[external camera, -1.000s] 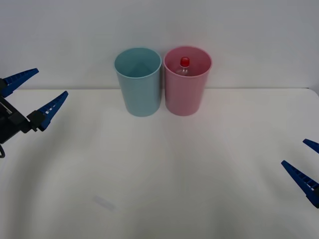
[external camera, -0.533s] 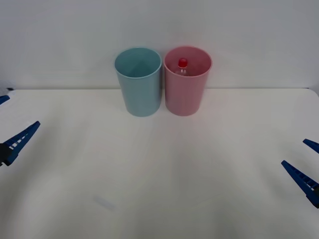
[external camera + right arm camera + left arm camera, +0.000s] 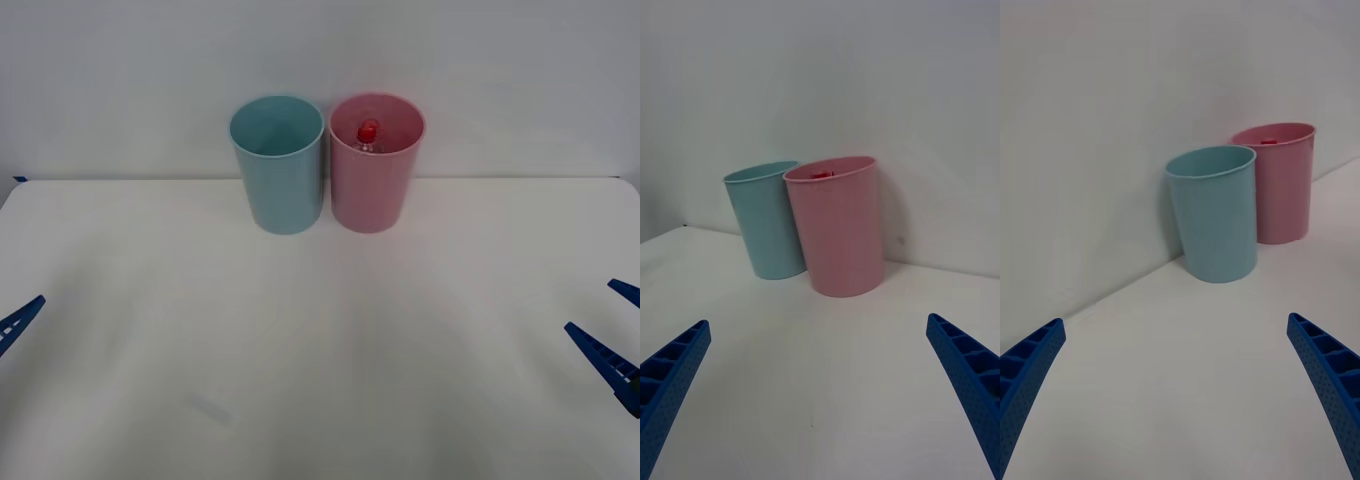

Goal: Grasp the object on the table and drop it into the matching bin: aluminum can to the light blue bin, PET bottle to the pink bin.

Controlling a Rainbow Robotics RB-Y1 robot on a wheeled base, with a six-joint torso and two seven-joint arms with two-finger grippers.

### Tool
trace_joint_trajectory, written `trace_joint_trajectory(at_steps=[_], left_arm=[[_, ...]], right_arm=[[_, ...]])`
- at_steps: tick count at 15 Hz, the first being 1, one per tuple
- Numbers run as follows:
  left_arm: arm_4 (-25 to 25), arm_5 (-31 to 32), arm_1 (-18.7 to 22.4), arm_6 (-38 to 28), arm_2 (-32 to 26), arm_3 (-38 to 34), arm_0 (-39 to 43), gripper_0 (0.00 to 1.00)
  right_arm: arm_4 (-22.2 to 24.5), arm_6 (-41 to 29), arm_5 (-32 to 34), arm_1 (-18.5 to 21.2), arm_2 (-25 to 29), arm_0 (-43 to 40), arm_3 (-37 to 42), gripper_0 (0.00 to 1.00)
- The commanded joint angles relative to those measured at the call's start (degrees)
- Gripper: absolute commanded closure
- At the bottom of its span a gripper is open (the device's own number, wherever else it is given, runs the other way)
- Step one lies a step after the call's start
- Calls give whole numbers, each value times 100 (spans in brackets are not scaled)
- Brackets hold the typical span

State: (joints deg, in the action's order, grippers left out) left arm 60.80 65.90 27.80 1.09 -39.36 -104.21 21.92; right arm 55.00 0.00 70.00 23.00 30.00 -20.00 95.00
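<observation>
PET bottle (image 3: 368, 133) inside pink bin (image 3: 371, 190); left gripper (image 3: 1180, 397) and right gripper (image 3: 820, 390) both spread wide, well apart from it.

At the far middle of your table (image 3: 320, 380) stand two bins, the light blue bin (image 3: 279, 165) just left of the pink bin (image 3: 375, 175) (nearly touching); the PET bottle (image 3: 368, 133) stands inside the latter.
</observation>
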Motion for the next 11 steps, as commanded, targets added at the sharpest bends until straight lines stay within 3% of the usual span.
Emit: trace_joint_trajectory(at_steps=[1,6,11], left_arm=[[-68,72,6,93,-151,-3,313,0],[-393,107,14,58,-142,-3,708,0],[-393,98,14,23,-124,-3,744,0]], right_arm=[[0,0,0,0,0,0,0,0],[0,0,0,0,0,0,0,0],[0,0,0,0,0,0,0,0]])
